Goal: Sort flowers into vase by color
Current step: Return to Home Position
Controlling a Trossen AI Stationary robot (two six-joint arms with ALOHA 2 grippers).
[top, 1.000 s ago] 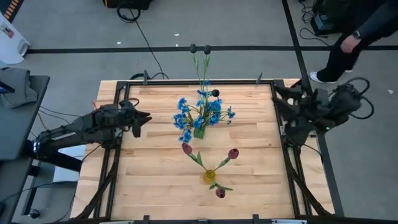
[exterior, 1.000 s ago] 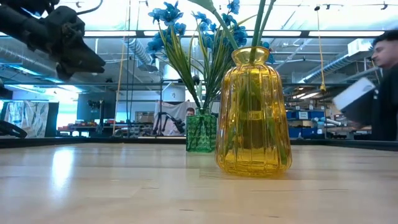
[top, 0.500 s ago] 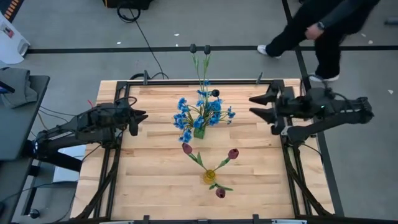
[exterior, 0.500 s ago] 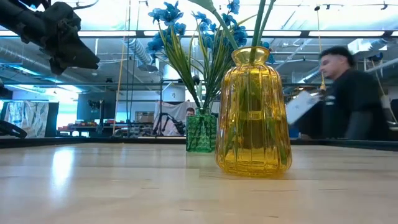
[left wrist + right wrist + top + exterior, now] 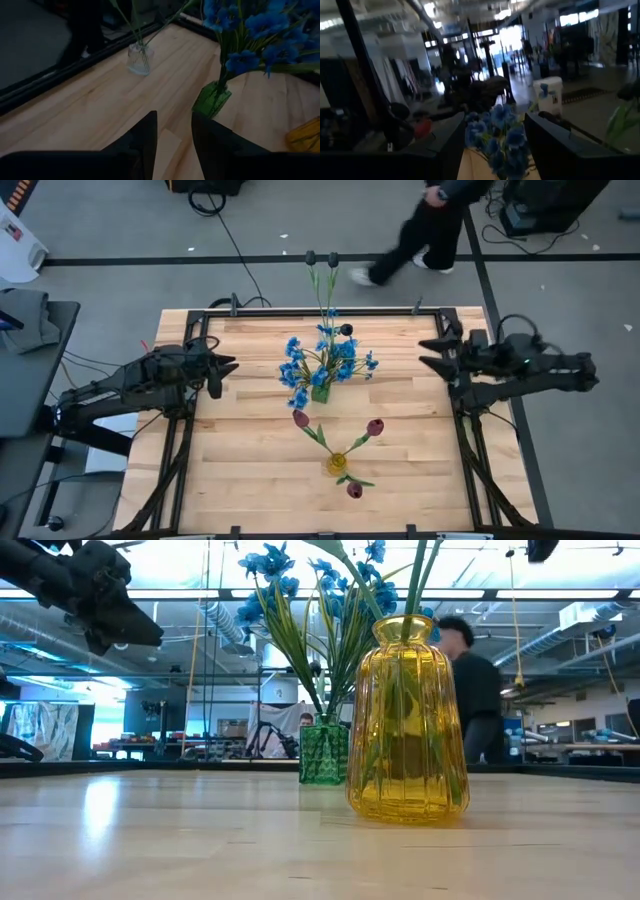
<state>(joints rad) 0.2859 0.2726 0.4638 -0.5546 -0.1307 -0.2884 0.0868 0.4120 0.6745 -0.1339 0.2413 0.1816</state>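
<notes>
Blue flowers (image 5: 325,360) stand in a green vase (image 5: 320,392) at mid-table. Dark red tulips (image 5: 375,426) stand in a yellow vase (image 5: 337,464) nearer the front. Thin dark-headed stems (image 5: 332,258) rise from a clear vase (image 5: 138,57) at the far edge. My left gripper (image 5: 228,366) hovers left of the green vase, its fingers slightly apart with nothing between them (image 5: 172,135). My right gripper (image 5: 426,353) hovers near the table's right edge, pointing toward the blue flowers (image 5: 500,130), open and empty.
A person (image 5: 420,225) walks on the floor beyond the table's far edge and shows behind the yellow vase (image 5: 405,720) in the low view. Black frame rails (image 5: 470,440) run along both table sides. Bare wood lies between each gripper and the vases.
My right gripper has swung from near the table's far right corner to point toward the table's left, at the blue flowers, and has come down; it stays open. The person has walked from right to left behind the table.
</notes>
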